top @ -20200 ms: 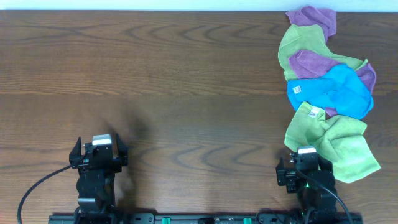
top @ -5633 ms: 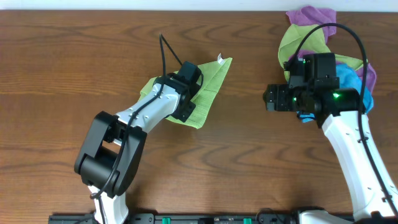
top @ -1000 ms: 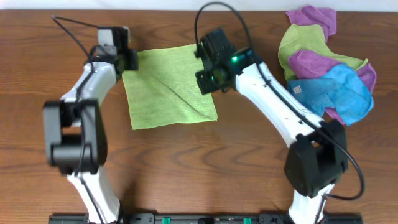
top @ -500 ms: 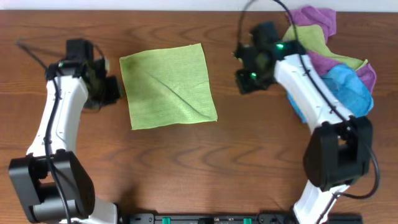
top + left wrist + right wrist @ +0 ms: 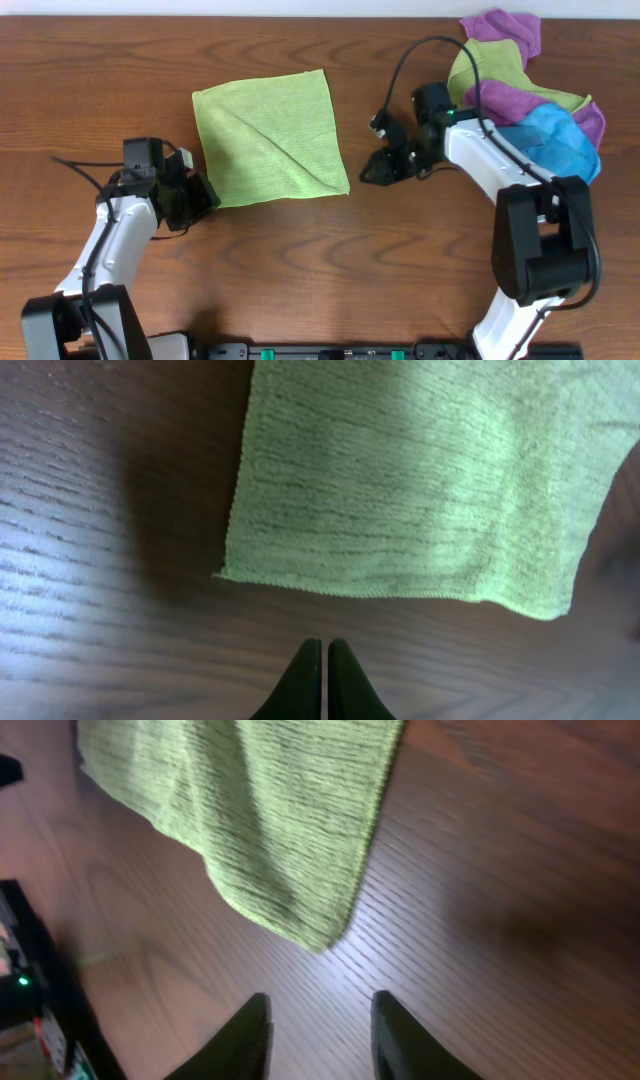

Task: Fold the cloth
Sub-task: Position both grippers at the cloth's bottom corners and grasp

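Observation:
The cloth [image 5: 270, 137] lies spread flat on the wooden table, lime-green and roughly square, with a diagonal crease across it. My left gripper [image 5: 203, 196] sits just off the cloth's near-left corner. In the left wrist view its jaws [image 5: 323, 651] are shut with nothing between them, a short way from the cloth [image 5: 400, 480] edge. My right gripper [image 5: 372, 172] hovers to the right of the near-right corner. In the right wrist view it [image 5: 320, 1012] stands open and empty over bare wood, the cloth [image 5: 250, 820] corner just ahead of it.
A heap of other cloths [image 5: 530, 100], purple, dull green and blue, lies at the back right, close behind my right arm. The table's far edge runs along the top of the overhead view.
Both grippers have left the cloth's far corners and come down beside its near corners. The right gripper is partly open; the left is shut. The cloth has settled flat.

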